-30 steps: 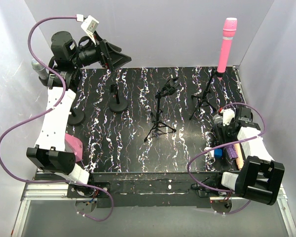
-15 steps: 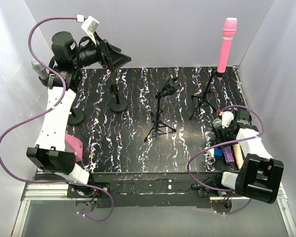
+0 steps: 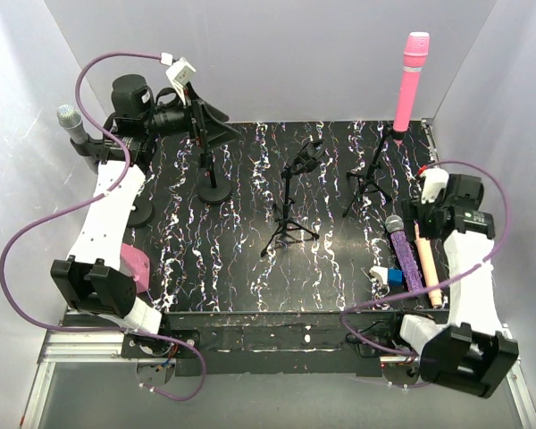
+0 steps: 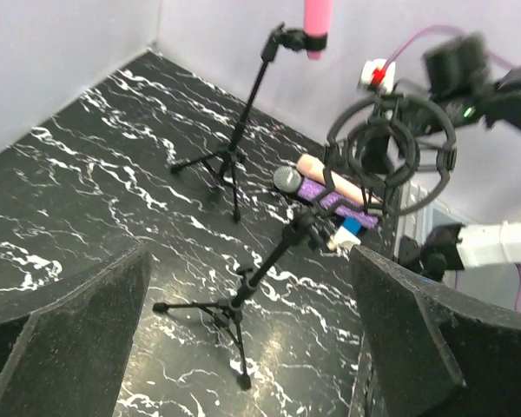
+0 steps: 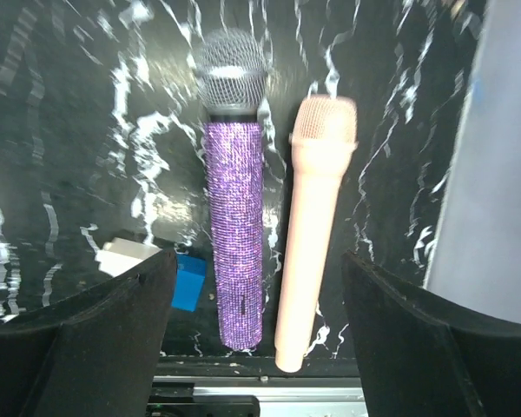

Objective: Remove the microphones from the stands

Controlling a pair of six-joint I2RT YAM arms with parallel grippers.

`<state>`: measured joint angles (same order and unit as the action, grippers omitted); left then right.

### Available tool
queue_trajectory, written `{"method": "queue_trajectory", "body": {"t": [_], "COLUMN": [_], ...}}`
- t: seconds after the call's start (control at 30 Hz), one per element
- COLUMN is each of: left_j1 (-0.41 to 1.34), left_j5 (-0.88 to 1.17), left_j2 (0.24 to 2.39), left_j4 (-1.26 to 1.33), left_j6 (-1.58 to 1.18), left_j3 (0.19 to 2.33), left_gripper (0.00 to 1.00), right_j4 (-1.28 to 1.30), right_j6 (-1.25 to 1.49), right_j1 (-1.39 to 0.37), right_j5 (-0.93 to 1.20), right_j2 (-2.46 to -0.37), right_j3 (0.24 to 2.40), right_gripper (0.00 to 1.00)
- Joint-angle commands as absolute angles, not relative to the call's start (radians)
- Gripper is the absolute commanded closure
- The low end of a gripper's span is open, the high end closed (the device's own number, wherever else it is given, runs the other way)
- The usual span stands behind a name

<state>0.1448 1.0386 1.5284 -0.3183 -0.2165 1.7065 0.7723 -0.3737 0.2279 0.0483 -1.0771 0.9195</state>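
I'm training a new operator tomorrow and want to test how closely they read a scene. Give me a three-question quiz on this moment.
1. True or false: the pink microphone sits in its stand at the back of the table.
2. What lies right beside the purple microphone? A) a peach microphone B) a green cup C) a coiled rope
3. Fill in: the right hand hangs above those two with its jaws ___.

Key: 1 true; 2 A; 3 open.
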Motion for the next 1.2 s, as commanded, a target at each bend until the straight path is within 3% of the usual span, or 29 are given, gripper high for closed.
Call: {"method": "queue_trajectory", "body": {"t": [0.0,0.2,0.3,0.47,0.73,0.93,1.17], "left_j1": [0.143,0.195,0.228,0.383,0.543,0.592,0.592], "left_j5": [1.175,1.229,1.180,0.970,0.832,0.609,0.615], "left_j2": [1.466,1.535,1.591,1.602,1.612,1.643,1.641], "left_j4": [-0.342,-0.342,-0.345,-0.472,-0.543,-0.592,-0.612], "left_j6": [-0.091,-0.029,-0.011,0.199,0.256,0.199,0.206], "left_j3": [1.664,1.641,1.657,1.648,1.647,1.684,1.701], "left_gripper": [0.04,0.06,0.08,0.10,0.16,0.36,0.59], "right_j4": [1.004,1.082,1.043,0.967,0.888,0.853,0.807], "right_j6": [-0.319,-0.381,-0.293,-0.270,-0.232,-0.190,-0.209], "right_j1": [0.232,0.224,0.167,-0.078,-0.098,-0.100,-0.120], "right_j5": [0.220,0.483,0.465,0.379,0.384,0.419,0.635], "right_j2": [-0.957,-0.900,-0.937,-0.974,-1.014,-1.048,-1.080], "right_j3": [1.083,1.183,1.222,1.265,1.250,1.249,1.220], "right_gripper": [0.17,0.18,0.21,0.21,0.21,0.23,0.23]}}
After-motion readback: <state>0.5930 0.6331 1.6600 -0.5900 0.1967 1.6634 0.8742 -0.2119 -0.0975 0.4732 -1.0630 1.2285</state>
